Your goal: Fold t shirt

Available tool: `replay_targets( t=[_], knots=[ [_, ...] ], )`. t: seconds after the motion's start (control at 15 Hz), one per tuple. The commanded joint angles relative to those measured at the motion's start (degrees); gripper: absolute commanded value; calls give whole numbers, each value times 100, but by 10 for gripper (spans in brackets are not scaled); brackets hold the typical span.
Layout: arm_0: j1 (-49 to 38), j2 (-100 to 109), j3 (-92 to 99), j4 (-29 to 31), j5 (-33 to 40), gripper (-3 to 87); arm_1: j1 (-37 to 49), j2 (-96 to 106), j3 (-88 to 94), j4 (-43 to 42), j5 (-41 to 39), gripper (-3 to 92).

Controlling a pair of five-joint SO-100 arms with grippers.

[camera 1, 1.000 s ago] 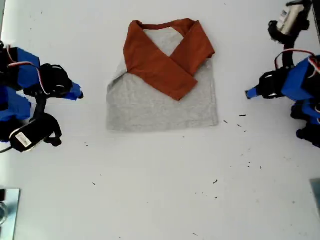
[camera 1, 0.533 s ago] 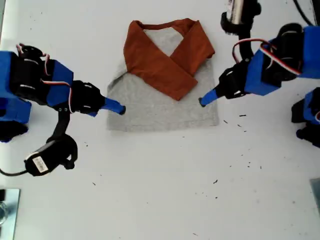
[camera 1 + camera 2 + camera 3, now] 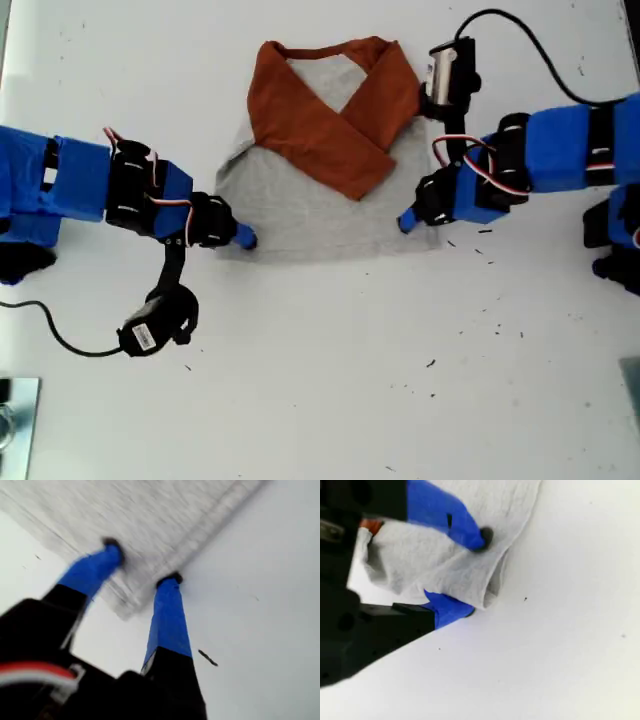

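The shirt [image 3: 300, 215] lay flat on the counter [image 3: 320, 380]; my first gripper [image 3: 141, 562], fingers spread, straddled one hem corner, while my second gripper [image 3: 472, 573] bracketed the other, grip unclear.

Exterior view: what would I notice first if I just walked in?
The t shirt lies flat in the middle of the exterior view, with its rust-orange sleeves crossed over the grey body. One blue arm reaches in from that view's left and another blue arm from its right, each to a bottom corner. Up close, my first gripper straddles a hem corner, and my second gripper has bunched cloth between its fingers.
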Motion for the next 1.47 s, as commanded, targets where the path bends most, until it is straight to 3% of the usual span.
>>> replay_targets(
  t=[0.0,0.2,0.33,0.53,0.67,0.87,1.0,1.07,1.13,1.2,1.27,1.4],
  knots=[
    [-132,-70,-176,-123,88,-3,-176,-105,79,-413,141,32],
    [334,211,-677,97,167,-3,-483,817,132,-202,35,31],
    [1002,220,-1441,343,202,-3,-1020,1811,141,369,-141,31],
    [2215,88,-2259,387,-202,-3,-2470,2909,70,940,492,30],
    [2435,193,-2470,404,-272,-3,-2681,2962,-308,905,483,30],
    [1450,1020,-2417,1081,53,-3,-1204,3683,-360,765,-571,30],
    [-475,1679,-2136,1687,905,-3,809,4456,-114,554,-1345,86],
    [-1890,2531,-1406,1503,1134,83,2329,4834,0,325,-1529,322],
    [-2909,3164,-439,501,1749,305,3226,5063,220,229,-1169,323],
    [-3243,3243,-343,791,1907,391,3340,5203,246,483,-1230,323],
    [-3129,3428,-9,905,1837,354,3331,5265,272,1090,-1310,322],
    [-2628,4896,1723,-9,1494,200,3041,6073,1090,1564,-1266,311]
  ],
)
